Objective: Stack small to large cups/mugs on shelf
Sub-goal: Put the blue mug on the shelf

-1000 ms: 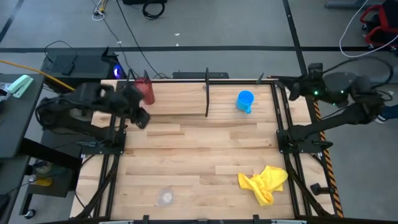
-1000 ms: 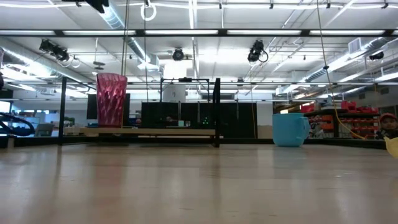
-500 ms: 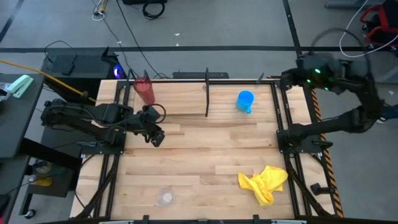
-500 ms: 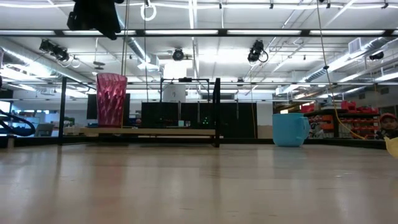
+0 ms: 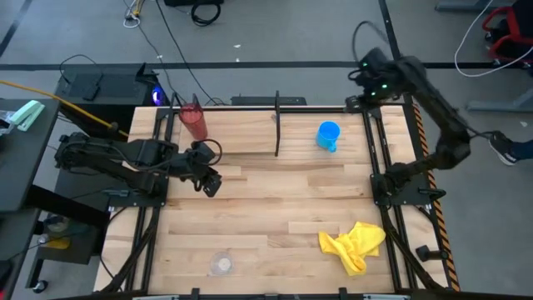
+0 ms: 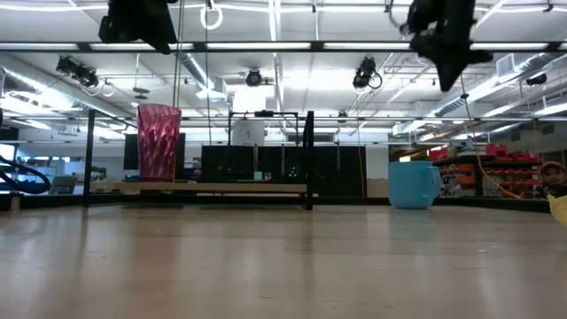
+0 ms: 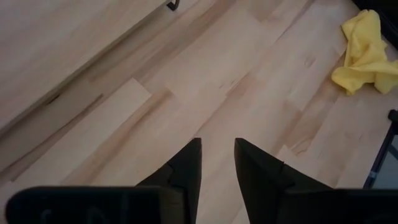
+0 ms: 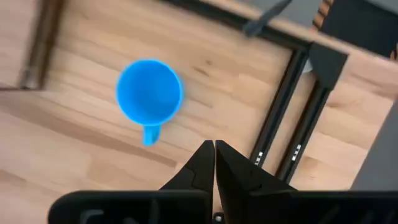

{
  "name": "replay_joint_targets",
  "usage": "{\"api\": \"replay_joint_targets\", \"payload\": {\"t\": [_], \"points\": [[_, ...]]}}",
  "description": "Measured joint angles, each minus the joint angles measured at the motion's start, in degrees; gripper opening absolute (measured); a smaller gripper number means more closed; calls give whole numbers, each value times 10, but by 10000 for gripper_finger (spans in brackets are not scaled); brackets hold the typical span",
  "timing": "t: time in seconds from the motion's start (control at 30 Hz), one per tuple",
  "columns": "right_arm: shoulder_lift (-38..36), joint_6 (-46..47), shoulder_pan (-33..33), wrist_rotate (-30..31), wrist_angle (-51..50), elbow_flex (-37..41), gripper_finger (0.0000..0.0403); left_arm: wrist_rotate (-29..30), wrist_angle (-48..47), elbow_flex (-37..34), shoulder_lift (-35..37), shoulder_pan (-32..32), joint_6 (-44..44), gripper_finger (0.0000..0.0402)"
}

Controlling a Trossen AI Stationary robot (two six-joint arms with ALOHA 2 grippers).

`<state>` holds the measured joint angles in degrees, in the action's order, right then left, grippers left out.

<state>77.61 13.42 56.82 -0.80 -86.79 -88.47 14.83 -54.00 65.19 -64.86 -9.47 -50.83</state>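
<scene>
Left gripper (image 7: 216,163) jaws slightly parted, holding nothing, hovering over bare wood at the desk's left side, just in front of the rack. Right gripper (image 8: 214,163) jaws pressed together, empty, raised above the desk's far right corner (image 5: 366,79), above and just beyond the blue cup.

Three cups in all. One tall dark red ribbed tumbler (image 5: 196,122) stands upright at the left end of the low black wire-frame shelf (image 5: 277,125), by its end post. One medium bright blue cup with a handle (image 5: 328,135) sits upright on the light wooden desk (image 5: 275,208) to the right of the shelf, apart from it. One small clear see-through cup (image 5: 221,264) sits near the front left edge, well apart from the others.

One crumpled yellow cloth (image 5: 354,243) lies at the front right.
</scene>
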Motion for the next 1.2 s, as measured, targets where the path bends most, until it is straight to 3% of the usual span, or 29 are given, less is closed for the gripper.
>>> {"api": "replay_joint_targets", "payload": {"t": [0.2, 0.47, 0.83, 1.2], "points": [[19, 6, -21, -18, 107, 91, 27, 2, 0, 0, 0, -2, 4, 99], [17, 85, -61, -19, 230, 171, 27, 25, -1, 0, 0, -2, 20, 95], [19, 80, -72, -16, 276, 255, 57, 56, -1, 0, 0, -1, 27, 92], [34, 89, -62, 13, 307, 260, 110, 57, -1, 0, 0, -1, 24, 91]]}}
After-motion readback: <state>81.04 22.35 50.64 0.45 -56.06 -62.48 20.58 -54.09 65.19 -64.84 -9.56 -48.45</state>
